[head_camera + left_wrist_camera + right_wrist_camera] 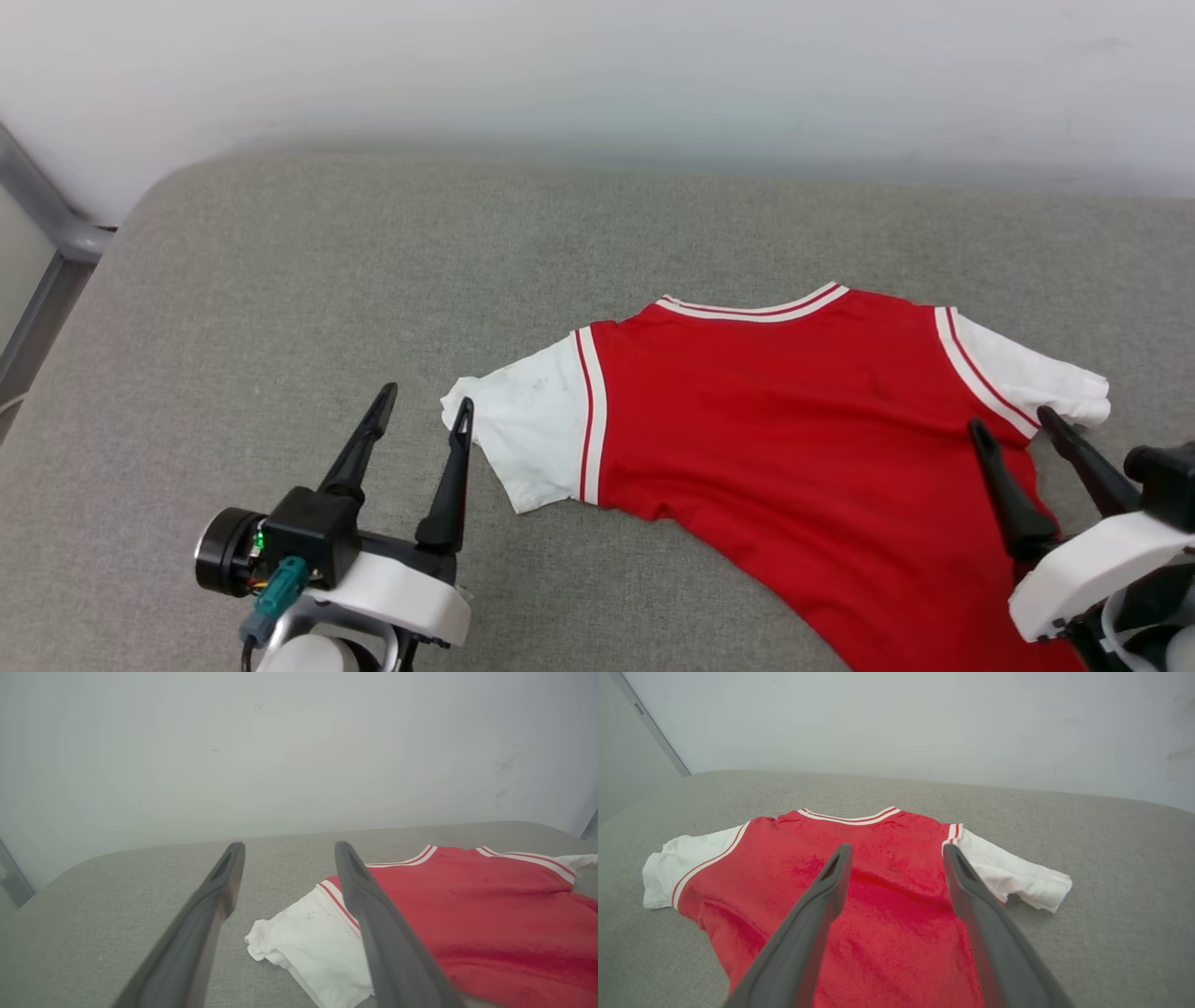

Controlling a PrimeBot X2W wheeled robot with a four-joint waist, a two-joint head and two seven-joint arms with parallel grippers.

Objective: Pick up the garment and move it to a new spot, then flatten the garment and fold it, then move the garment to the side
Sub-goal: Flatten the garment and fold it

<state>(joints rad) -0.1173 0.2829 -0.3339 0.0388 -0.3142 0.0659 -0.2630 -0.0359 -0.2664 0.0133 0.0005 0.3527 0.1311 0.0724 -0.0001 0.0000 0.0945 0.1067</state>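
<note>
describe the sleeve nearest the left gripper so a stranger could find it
On the wide grey cushion lies a red shirt, spread out. Its white sleeve on the robot's left lies flat next to the open left gripper. Faint dark smudges mark it, unlike the other sleeve, which is crumpled at the cuff.

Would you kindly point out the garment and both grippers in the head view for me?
garment (pixel 794 411), head view, on its red body below the collar.
left gripper (pixel 426 399), head view, midway between its open fingertips.
right gripper (pixel 1011 419), head view, midway between its open fingertips.
</note>
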